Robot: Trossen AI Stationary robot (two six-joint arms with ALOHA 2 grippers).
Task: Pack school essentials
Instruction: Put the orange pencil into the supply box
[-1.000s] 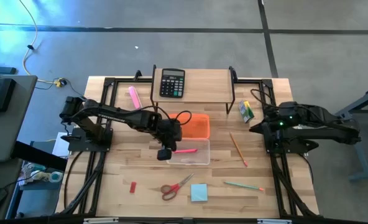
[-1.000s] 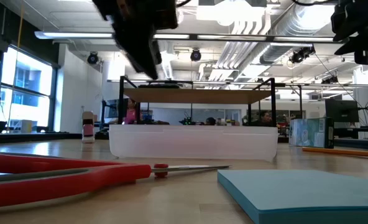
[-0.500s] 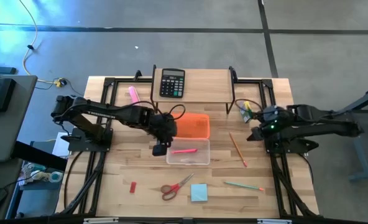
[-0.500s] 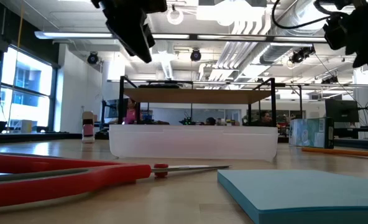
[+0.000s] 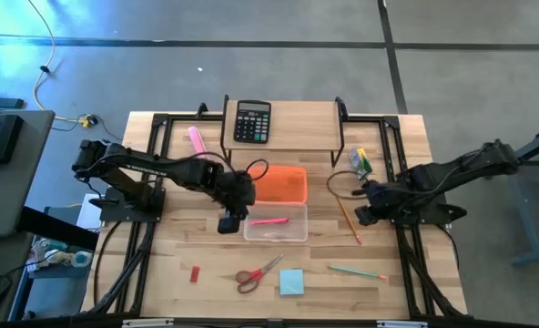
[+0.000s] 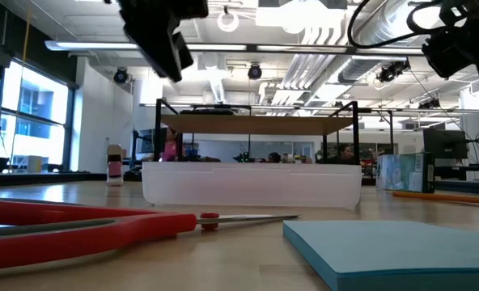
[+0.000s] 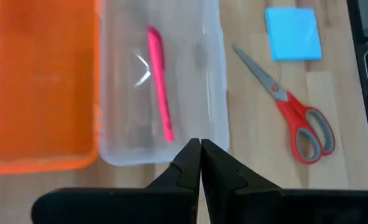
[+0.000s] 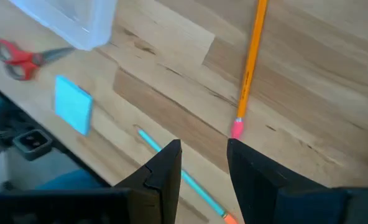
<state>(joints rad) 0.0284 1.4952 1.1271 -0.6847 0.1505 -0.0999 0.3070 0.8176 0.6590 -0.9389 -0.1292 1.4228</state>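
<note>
Hovering empty with fingers apart, the right gripper [image 8: 202, 163] lines up over the orange pencil [image 5: 347, 217], three o'clock of the clear box [image 5: 292, 230], likely needing a descent and squeeze, while the left gripper [image 7: 201, 149], fingers together, idles at the box's nine o'clock edge.

Scissors [image 6: 53, 230] handles cut off, low view.

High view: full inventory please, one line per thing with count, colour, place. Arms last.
clear bin: 1, transparent, table centre
pink pen: 1, inside the clear bin
orange lid: 1, just behind the bin
calculator: 1, black, on the wooden riser
wooden riser: 1, light wood, table rear
pink marker: 1, left of the riser
yellow pack: 1, multicoloured, right of the riser
orange pencil: 1, right of the bin
green pen: 1, front right
scissors: 1, red handles, front centre
sticky-note pad: 1, light blue, beside the scissors
red eraser: 1, front left
left gripper: shut, at the bin's left end
right gripper: open, over the pencil
</note>
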